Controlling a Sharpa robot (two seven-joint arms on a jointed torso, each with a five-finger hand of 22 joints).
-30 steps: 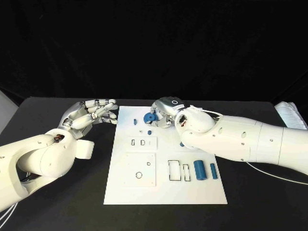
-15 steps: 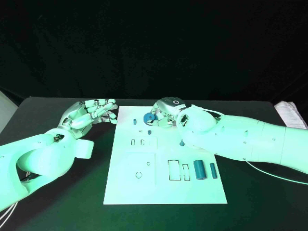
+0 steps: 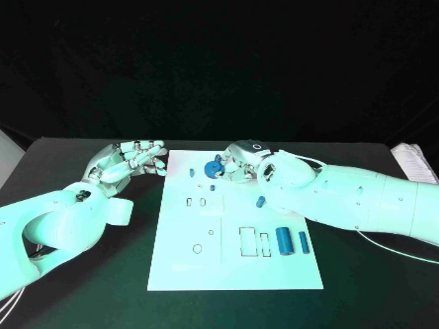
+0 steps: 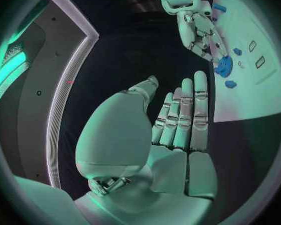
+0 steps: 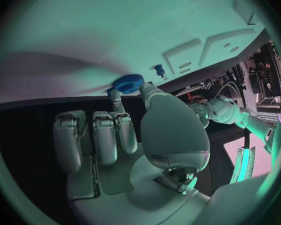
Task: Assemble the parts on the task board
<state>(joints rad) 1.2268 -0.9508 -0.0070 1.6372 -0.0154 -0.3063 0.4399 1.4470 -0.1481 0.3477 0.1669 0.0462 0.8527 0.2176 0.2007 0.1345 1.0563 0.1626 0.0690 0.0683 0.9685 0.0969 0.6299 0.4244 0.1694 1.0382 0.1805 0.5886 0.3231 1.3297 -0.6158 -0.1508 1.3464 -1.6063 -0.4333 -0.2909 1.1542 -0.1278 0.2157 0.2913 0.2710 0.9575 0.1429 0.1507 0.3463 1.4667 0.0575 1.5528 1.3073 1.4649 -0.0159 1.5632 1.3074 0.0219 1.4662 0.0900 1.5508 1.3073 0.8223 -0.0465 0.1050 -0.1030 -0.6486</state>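
The white rectangular task board (image 3: pixel 180 267) lies flat in the middle of the black desk (image 3: pixel 81 301). At its far end, the right hand (image 3: pixel 241 163) draws away from a small blue toothed gear wheel (image 3: pixel 215 167), which rests on the board's surface; the right wrist view shows its ridged rim and flat round face (image 5: pixel 129 83). A small blue peg (image 5: pixel 159 71) stands upright on the board just beside it. Near the board's right edge lie a thick blue cylinder (image 3: pixel 284 242) and a thinner blue pin (image 3: pixel 304 242), side by side, next to two narrow rectangular slots. The left hand (image 3: pixel 129 162) hovers off the board's far left corner, holding nothing, its fingers straight and close together.
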